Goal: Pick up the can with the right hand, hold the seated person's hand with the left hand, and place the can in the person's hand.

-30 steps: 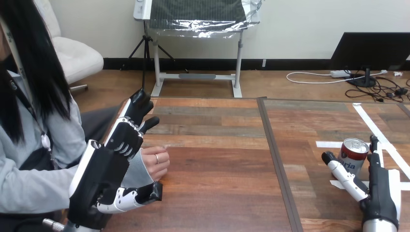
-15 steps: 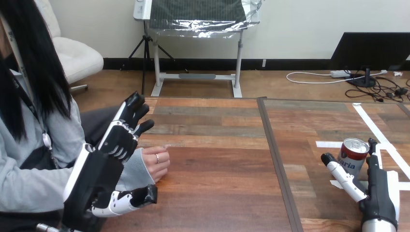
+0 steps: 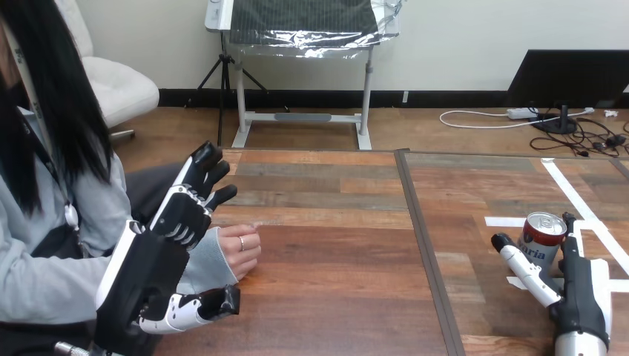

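A red and white can point(image 3: 541, 236) stands upright on the right part of the wooden table. My right hand point(image 3: 575, 293) is open around it, the thumb on the can's left and the fingers on its right, without closing on it. The person's hand point(image 3: 239, 250) rests loosely curled on the table at the left. My left hand point(image 3: 165, 248) is open over the person's wrist and sleeve, fingers pointing away from me and the thumb point(image 3: 194, 308) low at the near side. Whether it touches the wrist is unclear.
White tape strips point(image 3: 575, 196) mark the table's right part around the can. A dark seam point(image 3: 423, 237) runs down the table between its two halves. The person sits at the left edge.
My left hand has drawn a little back and to the left over the person's wrist. My right hand has edged slightly closer around the can. The can and the person's hand stay put.
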